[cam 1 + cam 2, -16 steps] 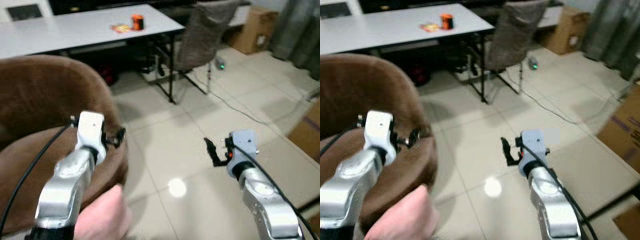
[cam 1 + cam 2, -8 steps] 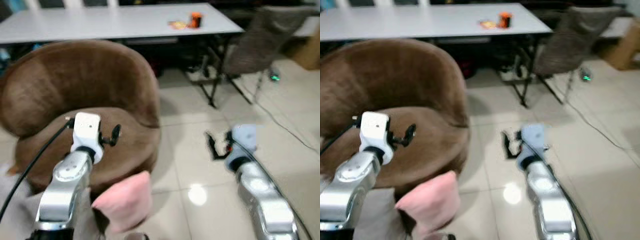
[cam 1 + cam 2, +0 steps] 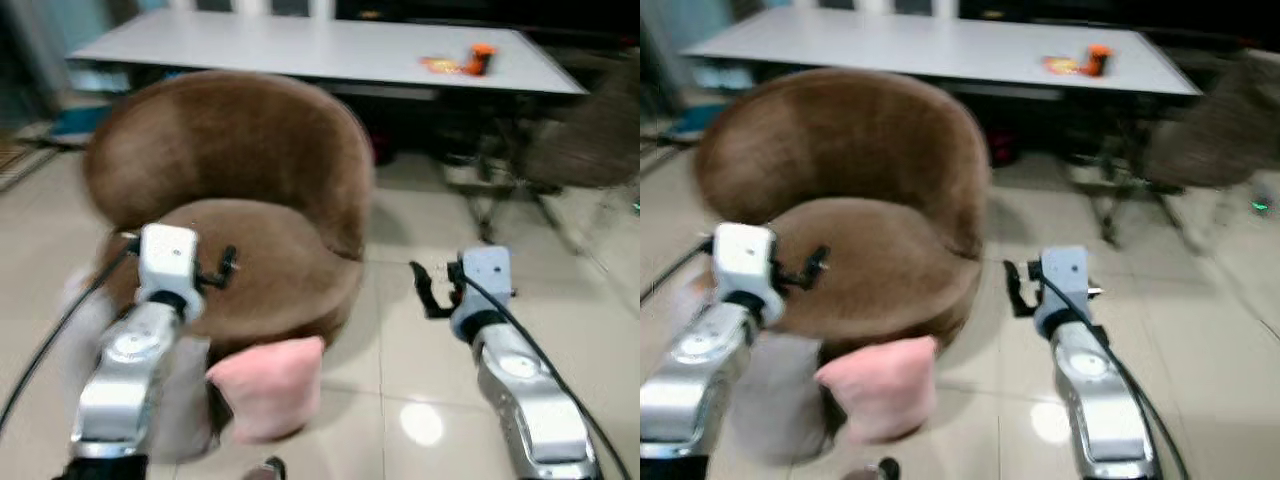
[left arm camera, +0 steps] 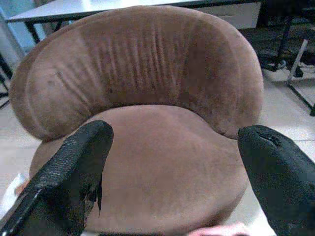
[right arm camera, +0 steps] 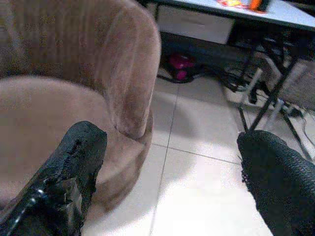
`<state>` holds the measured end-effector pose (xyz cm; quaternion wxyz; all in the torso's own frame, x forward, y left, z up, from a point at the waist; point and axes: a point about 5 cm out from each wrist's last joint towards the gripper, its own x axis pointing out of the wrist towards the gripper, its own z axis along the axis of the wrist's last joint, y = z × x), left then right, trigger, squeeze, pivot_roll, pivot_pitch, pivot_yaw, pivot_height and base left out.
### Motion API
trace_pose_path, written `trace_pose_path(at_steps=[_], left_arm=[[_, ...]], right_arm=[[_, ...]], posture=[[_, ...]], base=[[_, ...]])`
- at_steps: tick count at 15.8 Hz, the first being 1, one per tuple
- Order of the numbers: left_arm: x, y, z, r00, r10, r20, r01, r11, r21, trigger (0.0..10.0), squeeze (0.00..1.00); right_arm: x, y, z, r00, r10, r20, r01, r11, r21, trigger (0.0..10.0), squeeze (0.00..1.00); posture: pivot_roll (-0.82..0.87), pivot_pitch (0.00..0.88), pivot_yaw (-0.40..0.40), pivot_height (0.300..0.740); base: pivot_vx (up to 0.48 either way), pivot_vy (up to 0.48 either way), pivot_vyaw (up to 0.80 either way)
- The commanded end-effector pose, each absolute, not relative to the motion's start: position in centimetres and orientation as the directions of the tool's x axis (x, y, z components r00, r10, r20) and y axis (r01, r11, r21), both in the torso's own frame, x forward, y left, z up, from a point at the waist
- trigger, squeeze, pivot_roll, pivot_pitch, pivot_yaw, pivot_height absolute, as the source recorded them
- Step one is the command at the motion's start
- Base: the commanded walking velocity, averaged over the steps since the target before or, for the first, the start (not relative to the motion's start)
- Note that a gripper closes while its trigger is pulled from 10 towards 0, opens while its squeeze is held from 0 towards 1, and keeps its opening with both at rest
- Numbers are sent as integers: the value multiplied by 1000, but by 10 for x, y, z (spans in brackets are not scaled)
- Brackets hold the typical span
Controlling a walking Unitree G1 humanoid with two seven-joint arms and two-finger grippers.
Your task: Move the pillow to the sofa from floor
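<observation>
A pink pillow (image 3: pixel 265 385) lies on the tiled floor, leaning against the front of the round brown sofa chair (image 3: pixel 250 190). My left gripper (image 3: pixel 218 270) is held up over the sofa's seat, above and a little left of the pillow, and it is open and holds nothing. In the left wrist view its two fingers (image 4: pixel 74 162) stand wide apart with the seat between them, and a sliver of the pillow (image 4: pixel 216 230) shows at the frame's edge. My right gripper (image 3: pixel 422 290) hovers over bare floor to the right of the sofa, open and holding nothing.
A long white table (image 3: pixel 300 45) stands behind the sofa with an orange can (image 3: pixel 483 52) on it. A dark chair (image 3: pixel 585 145) and metal table legs (image 5: pixel 251 93) are at the right. A pale blurred shape (image 3: pixel 185 400) sits left of the pillow. Open tiles lie to the right.
The whole view has swung, so the sofa and pillow now sit near the middle instead of the left. Both grippers hold the same open pose.
</observation>
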<state>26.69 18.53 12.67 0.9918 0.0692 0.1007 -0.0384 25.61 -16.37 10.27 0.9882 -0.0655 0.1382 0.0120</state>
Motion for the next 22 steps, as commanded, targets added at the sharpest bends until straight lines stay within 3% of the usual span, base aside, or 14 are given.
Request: trace_pose_path(at_steps=[1, 2, 3, 4, 5, 9, 17, 22], left_arm=[[267, 189, 134, 984, -54, -168, 82, 983, 163, 10000, 0], [267, 189, 135, 984, -63, -165, 90, 983, 160, 10000, 0], [267, 188, 139, 987, -82, -138, 106, 980, 172, 10000, 0], [267, 189, 141, 988, -84, -127, 108, 975, 195, 10000, 0], [267, 190, 142, 990, -81, -114, 103, 974, 200, 10000, 0], [265, 191, 139, 987, -79, -137, 102, 979, 177, 10000, 0], [268, 194, 139, 990, -73, -123, 96, 976, 193, 10000, 0], [271, 196, 140, 990, -78, -117, 99, 977, 190, 10000, 0]], right_arm=[[261, -165, 108, 971, -35, -237, 7, 993, -117, 10000, 1000], [263, -169, 105, 963, -86, -254, 47, 987, -155, 10000, 1000], [265, -169, 111, 978, -118, -172, 87, 980, -181, 10000, 1000], [264, -165, 112, 985, -75, -155, 59, 993, -103, 10000, 761], [264, -164, 112, 985, -67, -158, 55, 995, -78, 10000, 0], [265, -155, 114, 990, 32, -140, -38, 998, -43, 10000, 0], [271, -152, 112, 986, 47, -162, -55, 998, -41, 10000, 0], [276, -152, 112, 984, 31, -177, -38, 999, -35, 10000, 0]], posture=[[-92, 0, -16, 740], [-92, 0, -16, 740], [-92, 0, -10, 740], [-92, 0, -9, 740], [-92, 0, -9, 740], [-77, 0, -20, 740], [-79, 0, -15, 740], [-75, 0, -20, 740]], base=[[0, -292, 0], [0, 0, 0], [0, 0, 0], [0, 0, 0], [0, 0, 0], [0, 0, 0], [0, 0, 734], [288, 0, 300]])
